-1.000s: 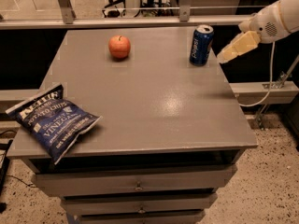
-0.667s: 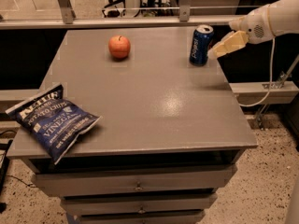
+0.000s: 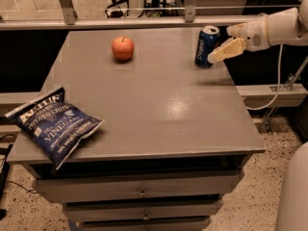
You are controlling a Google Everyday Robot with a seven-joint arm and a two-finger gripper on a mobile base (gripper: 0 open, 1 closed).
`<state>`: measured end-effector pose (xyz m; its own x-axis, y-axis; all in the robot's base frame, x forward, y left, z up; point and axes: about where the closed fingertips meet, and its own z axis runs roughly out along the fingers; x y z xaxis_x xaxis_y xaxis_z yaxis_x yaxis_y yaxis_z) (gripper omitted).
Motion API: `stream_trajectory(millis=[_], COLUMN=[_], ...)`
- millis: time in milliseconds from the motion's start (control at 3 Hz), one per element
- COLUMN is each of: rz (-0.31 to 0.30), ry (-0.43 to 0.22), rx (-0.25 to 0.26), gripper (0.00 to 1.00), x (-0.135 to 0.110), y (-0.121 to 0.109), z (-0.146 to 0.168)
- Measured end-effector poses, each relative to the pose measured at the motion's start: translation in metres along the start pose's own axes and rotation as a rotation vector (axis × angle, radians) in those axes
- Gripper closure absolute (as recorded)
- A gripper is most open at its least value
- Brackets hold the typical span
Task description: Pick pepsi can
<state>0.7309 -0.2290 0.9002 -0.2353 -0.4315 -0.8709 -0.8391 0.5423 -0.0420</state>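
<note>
The pepsi can (image 3: 206, 46), dark blue with white lettering and a silver top, stands upright near the back right corner of the grey table (image 3: 154, 105). My gripper (image 3: 221, 44) comes in from the right on a white arm, just beside the can's right side. Its beige fingers (image 3: 227, 49) are spread apart, the near one reaching along the can's front right side. It holds nothing.
A red apple (image 3: 122, 48) sits at the back middle of the table. A flat blue chip bag (image 3: 53, 126) lies at the front left corner. A metal rail (image 3: 144, 22) runs behind the table. Drawers (image 3: 139, 189) are below the top.
My gripper has moved left toward the can, from well clear of it to right beside it. The can, apple and chip bag have not moved.
</note>
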Motion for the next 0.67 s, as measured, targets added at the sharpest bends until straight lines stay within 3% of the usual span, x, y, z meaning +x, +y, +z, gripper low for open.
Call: stream_trajectory(millis=[333,667], rz=[0.02,0.011], ry=[-0.027,-0.046], rx=[-0.064,-0.097], gripper=[0.03,0.24], x=[0.0067,0.0043], y=[0.0081,0.0134], z=[0.0191,0.0283])
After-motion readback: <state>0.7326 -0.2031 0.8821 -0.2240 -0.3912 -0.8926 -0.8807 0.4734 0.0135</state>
